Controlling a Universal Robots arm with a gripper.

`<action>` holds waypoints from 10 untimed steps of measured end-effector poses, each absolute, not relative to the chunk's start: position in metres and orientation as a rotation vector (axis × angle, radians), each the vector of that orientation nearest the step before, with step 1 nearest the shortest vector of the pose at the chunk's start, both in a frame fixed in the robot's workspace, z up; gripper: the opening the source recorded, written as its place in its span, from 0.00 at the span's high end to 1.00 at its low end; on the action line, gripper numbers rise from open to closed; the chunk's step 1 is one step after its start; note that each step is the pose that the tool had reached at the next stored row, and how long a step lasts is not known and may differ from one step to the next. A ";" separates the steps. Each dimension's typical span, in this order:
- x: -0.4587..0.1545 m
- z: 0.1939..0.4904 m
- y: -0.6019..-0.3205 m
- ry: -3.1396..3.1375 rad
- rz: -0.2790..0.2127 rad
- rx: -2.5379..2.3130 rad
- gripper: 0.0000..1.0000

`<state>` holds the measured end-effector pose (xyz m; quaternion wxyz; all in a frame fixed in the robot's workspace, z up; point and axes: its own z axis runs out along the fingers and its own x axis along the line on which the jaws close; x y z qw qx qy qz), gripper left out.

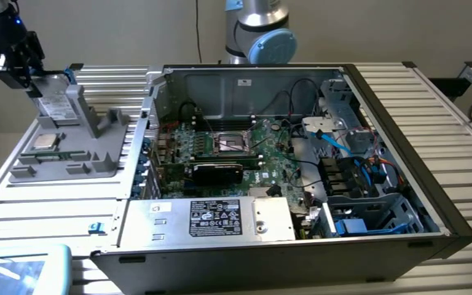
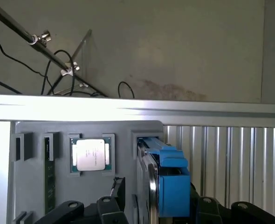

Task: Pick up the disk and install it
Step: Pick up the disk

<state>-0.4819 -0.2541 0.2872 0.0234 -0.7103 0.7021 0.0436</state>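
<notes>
Gripper (image 1: 23, 74) open, jaws straddling the disk (image 1: 56, 107) standing on edge in the grey holder (image 1: 80, 161), nothing clamped; best centre on the blue bracket (image 2: 174, 186), close squarely, avoid tilting it.

you have the tool (image 1: 29, 83) at the top of the disk (image 1: 56, 106), which stands upright in the grey holder (image 1: 80, 161) on the bench (image 1: 47, 203). the open computer case (image 1: 400, 153) sits just beside it, on the exterior view's right.
</notes>
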 end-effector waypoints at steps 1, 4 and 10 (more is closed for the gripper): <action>-0.482 0.287 -0.254 2.176 0.139 -2.201 0.42; -0.482 0.287 -0.252 2.181 0.144 -2.205 0.42; -0.482 0.285 -0.239 2.191 0.132 -2.214 0.42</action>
